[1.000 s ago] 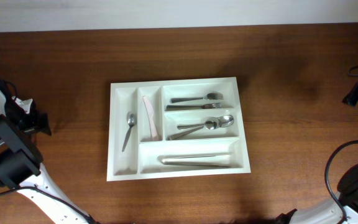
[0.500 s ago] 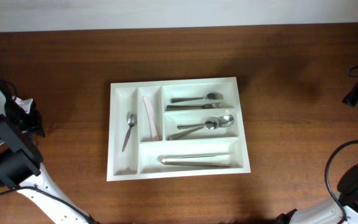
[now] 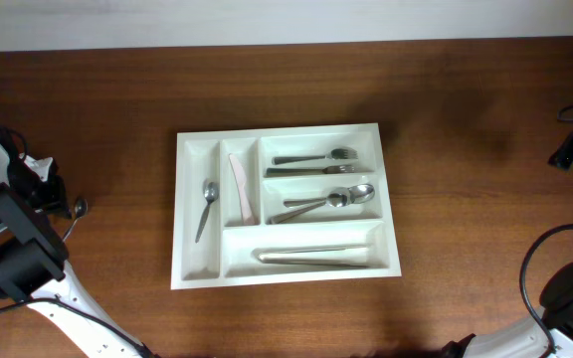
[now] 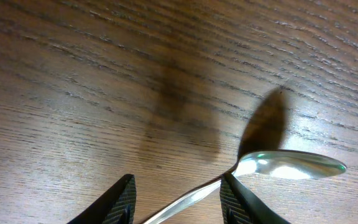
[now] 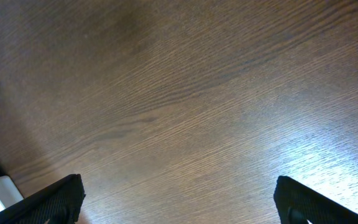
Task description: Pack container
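The container [image 3: 277, 131], a white 5-compartment tray, sits flat at the middle of the brown wooden table [image 3: 466, 89], long side running left-right in the overhead view; far-left narrow compartment holds a single small spoon [image 3: 205, 207], lying lengthwise; the narrow one next to it holds a pale knife [image 3: 241, 189]; top wide compartment has forks [image 3: 316, 159] w/ tines toward the tray's right wall; middle wide one has spoons [image 3: 328, 201], bowls to the right, handles overlapping; bottom wide one has long steel pieces [image 3: 311, 256] stacked lengthwise, type not clear. Well apart from the tray, near the table's left edge, the left gripper [image 4: 182, 202] is low over the wood; its fingertips [image 4: 123, 199] stand roughly half apart; a loose spoon [image 4: 291, 165] runs its handle diagonally btwn them, shaft right against one tip, bowl sticking out past the tips and casting a dark shadow on the wood; can't tell whether the handle is actually clamped or just lying in the gap. At the table's far right edge, also well away from the tray, the right gripper [image 5: 179, 205] hangs over bare wood; its fingers [image 5: 55, 199] are spread wide w/ nothing btwn them.
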Controlling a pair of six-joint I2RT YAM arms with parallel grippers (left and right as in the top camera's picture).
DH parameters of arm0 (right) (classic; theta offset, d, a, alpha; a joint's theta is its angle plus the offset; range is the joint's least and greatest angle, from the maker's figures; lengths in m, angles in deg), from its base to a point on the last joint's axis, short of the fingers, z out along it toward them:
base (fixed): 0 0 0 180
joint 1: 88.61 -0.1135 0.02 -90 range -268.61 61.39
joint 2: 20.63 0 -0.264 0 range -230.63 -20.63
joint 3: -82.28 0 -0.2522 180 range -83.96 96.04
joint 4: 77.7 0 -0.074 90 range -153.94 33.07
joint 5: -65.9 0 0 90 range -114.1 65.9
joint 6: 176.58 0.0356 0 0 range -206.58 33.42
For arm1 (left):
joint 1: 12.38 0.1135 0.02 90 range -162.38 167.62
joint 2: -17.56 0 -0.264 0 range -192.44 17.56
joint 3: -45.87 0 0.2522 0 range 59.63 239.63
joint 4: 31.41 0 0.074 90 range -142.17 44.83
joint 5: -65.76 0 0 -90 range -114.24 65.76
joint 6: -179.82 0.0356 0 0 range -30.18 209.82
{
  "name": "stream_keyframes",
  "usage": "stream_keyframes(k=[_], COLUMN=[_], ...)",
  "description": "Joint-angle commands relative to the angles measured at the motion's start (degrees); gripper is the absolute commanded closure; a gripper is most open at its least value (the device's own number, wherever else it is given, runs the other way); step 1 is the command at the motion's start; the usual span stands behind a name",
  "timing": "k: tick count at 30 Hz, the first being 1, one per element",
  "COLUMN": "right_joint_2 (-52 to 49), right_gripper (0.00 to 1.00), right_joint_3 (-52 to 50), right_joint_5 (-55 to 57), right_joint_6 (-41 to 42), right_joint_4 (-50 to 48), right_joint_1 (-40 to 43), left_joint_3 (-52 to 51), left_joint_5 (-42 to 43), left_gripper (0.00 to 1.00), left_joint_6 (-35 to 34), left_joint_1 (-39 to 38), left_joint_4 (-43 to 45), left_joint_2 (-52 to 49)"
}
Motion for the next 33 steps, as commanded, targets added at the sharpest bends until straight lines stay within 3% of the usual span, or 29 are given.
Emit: stream_keyframes(k=[1, 10, 12, 13, 28, 33], right_joint_2=[1.2, 1.2, 1.2, 1.2, 1.2, 1.2], right_gripper=[0.01, 0.01, 0.01, 0.01, 0.01, 0.01], right_joint_3=[-0.3, -0.3, -0.3, -0.3, -0.3, -0.3], right_joint_5=[-0.7, -0.7, -0.7, -0.7, -0.7, -0.7], right_joint_6=[0.3, 0.3, 0.3, 0.3, 0.3, 0.3], right_joint_4=[0.0, 0.0, 0.0, 0.0, 0.0, 0.0], right_joint_1=[0.0, 0.0, 0.0, 0.0, 0.0, 0.0], left_joint_3=[0.7, 0.7, 0.7, 0.7, 0.7, 0.7], left_joint_5=[0.7, 8.5, 10.3, 11.6, 18.7, 21.3], left_gripper=[0.54, 0.53, 0.39, 0.39, 0.41, 0.43], left_joint_6=[0.3, 3.5, 3.5, 3.3, 3.0, 8.1], left_joint_1=[0.5, 0.3, 0.3, 0.3, 0.2, 0.0], left_joint_4=[-0.2, 1.3, 1.9, 2.0, 4.7, 4.7], left_joint_2=[-0.5, -0.5, -0.5, -0.5, -0.5, -0.5])
